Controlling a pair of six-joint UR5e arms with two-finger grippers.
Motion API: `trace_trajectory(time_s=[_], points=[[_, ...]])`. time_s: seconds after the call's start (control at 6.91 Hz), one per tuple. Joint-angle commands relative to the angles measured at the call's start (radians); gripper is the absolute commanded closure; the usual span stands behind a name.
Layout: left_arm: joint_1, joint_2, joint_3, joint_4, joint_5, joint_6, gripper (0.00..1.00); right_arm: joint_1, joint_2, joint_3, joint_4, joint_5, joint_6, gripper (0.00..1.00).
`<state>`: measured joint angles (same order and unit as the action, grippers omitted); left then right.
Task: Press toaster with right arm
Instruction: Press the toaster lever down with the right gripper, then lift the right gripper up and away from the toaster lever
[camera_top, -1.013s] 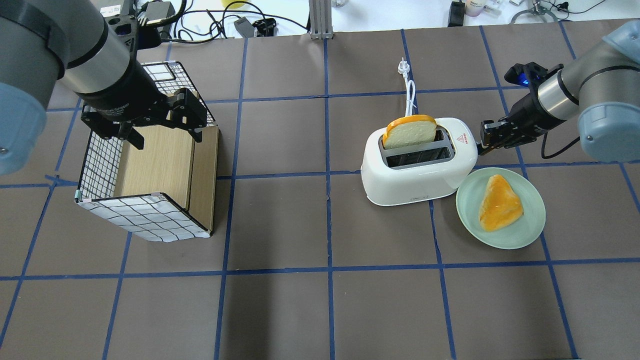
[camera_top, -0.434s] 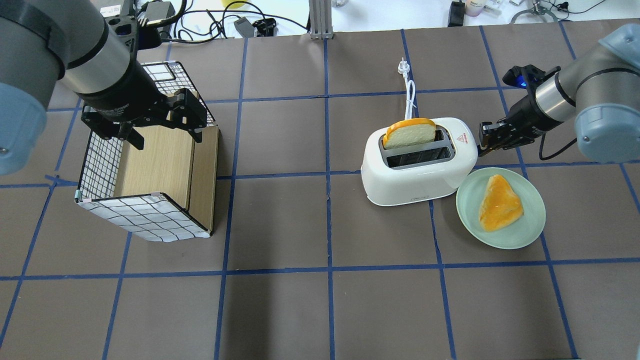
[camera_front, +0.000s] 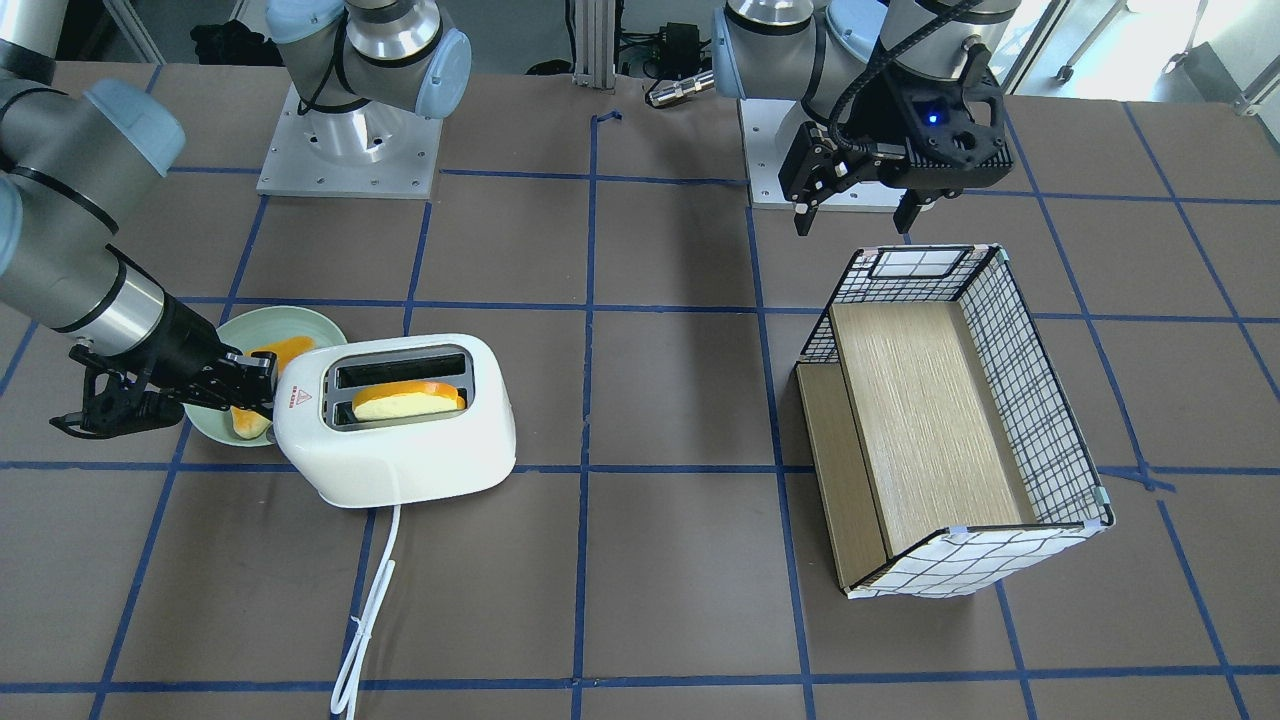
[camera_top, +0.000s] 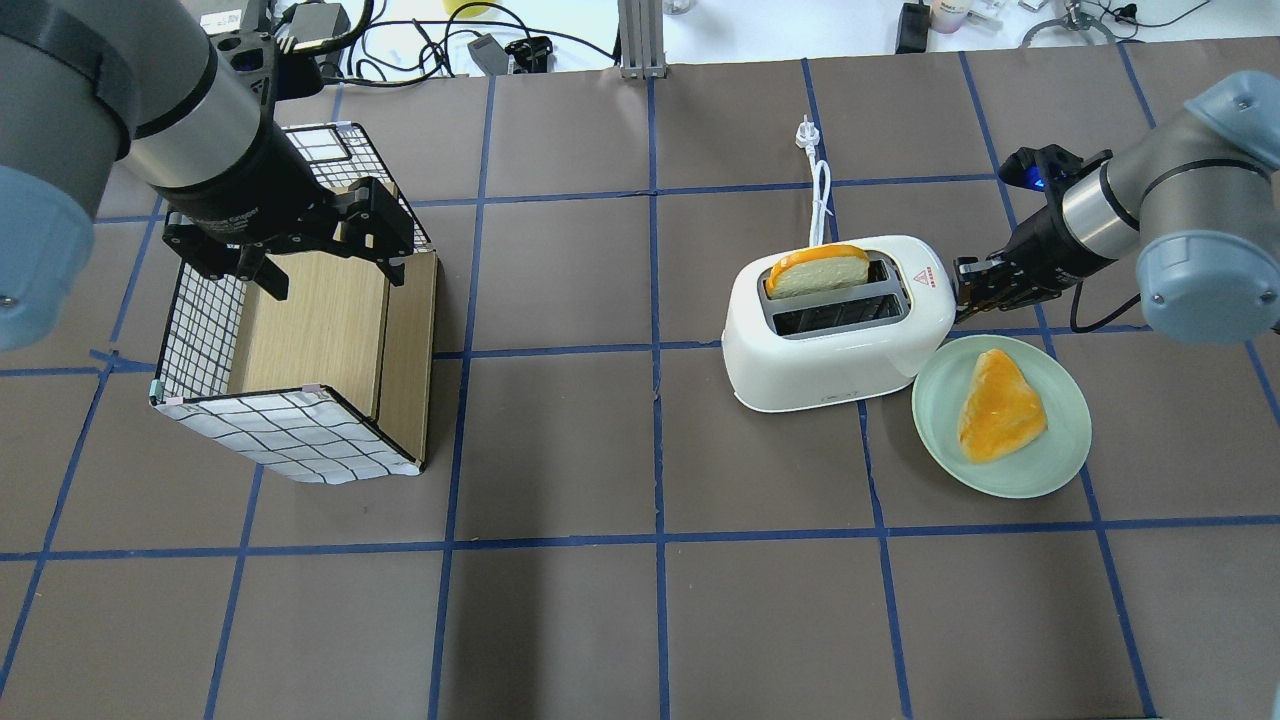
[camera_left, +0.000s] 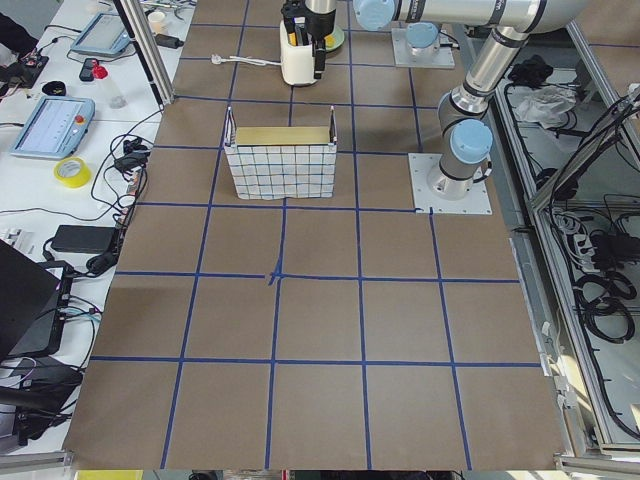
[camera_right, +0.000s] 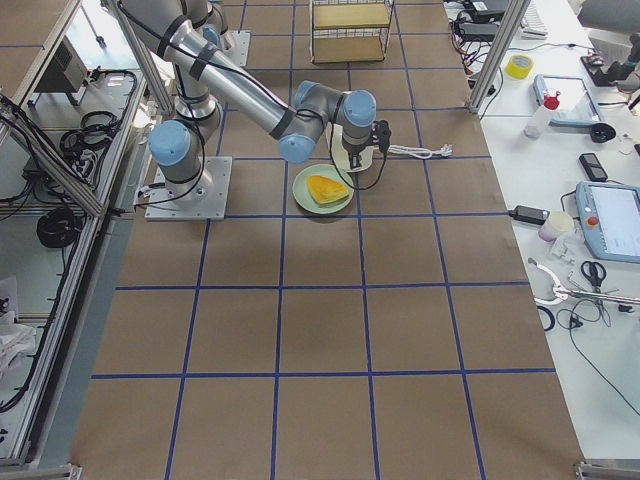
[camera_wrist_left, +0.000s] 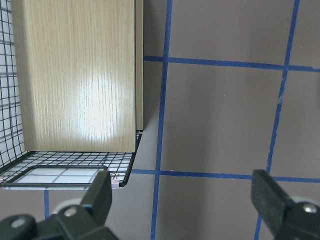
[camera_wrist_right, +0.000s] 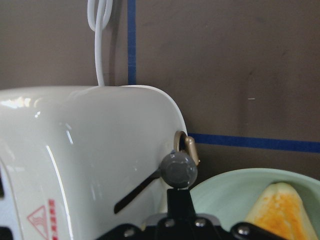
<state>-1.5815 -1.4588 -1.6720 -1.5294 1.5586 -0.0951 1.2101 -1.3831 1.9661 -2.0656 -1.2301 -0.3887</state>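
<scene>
The white toaster (camera_top: 835, 330) stands right of centre, with a bread slice (camera_top: 815, 270) sunk low in its far slot. It also shows in the front-facing view (camera_front: 400, 450) and the right wrist view (camera_wrist_right: 90, 165). My right gripper (camera_top: 965, 290) is shut, and its tip is against the toaster's right end. In the right wrist view the gripper (camera_wrist_right: 178, 172) sits on the lever's round grey knob, at the end of a dark slot. My left gripper (camera_top: 330, 270) is open and empty above the wire basket (camera_top: 290, 440).
A pale green plate (camera_top: 1040, 470) with an orange-topped bread piece (camera_top: 1000, 405) lies just right of the toaster, in front of my right gripper. The white cord (camera_top: 820, 190) runs back from the toaster. The basket with its wood shelf (camera_wrist_left: 75, 80) stands at the left.
My right gripper has moved down along the toaster's right end. The bread slice has sunk lower into the slot. The left arm has not moved.
</scene>
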Motion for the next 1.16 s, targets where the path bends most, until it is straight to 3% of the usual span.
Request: trace_trajectory(time_s=[0.0,0.14,0.29,0.43,0.58,0.87,1.01], points=[[0.0,0.0,0.0,0.0,0.0,0.0,0.0,0.0,-0.01,-0.01,-0.001,-0.009,0.011,1.0],[0.0,0.0,0.0,0.0,0.0,0.0,0.0,0.0,-0.013,-0.033,0.005,-0.026,0.02,1.0],[0.0,0.0,0.0,0.0,0.0,0.0,0.0,0.002,-0.025,-0.064,0.015,-0.06,0.057,0.73],[0.0,0.0,0.0,0.0,0.0,0.0,0.0,0.002,-0.049,-0.079,0.016,-0.072,0.083,0.13],[0.0,0.0,0.002,0.0,0.0,0.0,0.0,0.002,-0.08,-0.081,0.019,-0.081,0.085,0.0],[0.0,0.0,0.002,0.0,0.0,0.0,0.0,0.003,-0.143,-0.101,0.102,-0.127,0.103,0.0],[0.0,0.0,0.0,0.0,0.0,0.0,0.0,0.005,-0.167,-0.152,0.21,-0.175,0.103,0.0]])
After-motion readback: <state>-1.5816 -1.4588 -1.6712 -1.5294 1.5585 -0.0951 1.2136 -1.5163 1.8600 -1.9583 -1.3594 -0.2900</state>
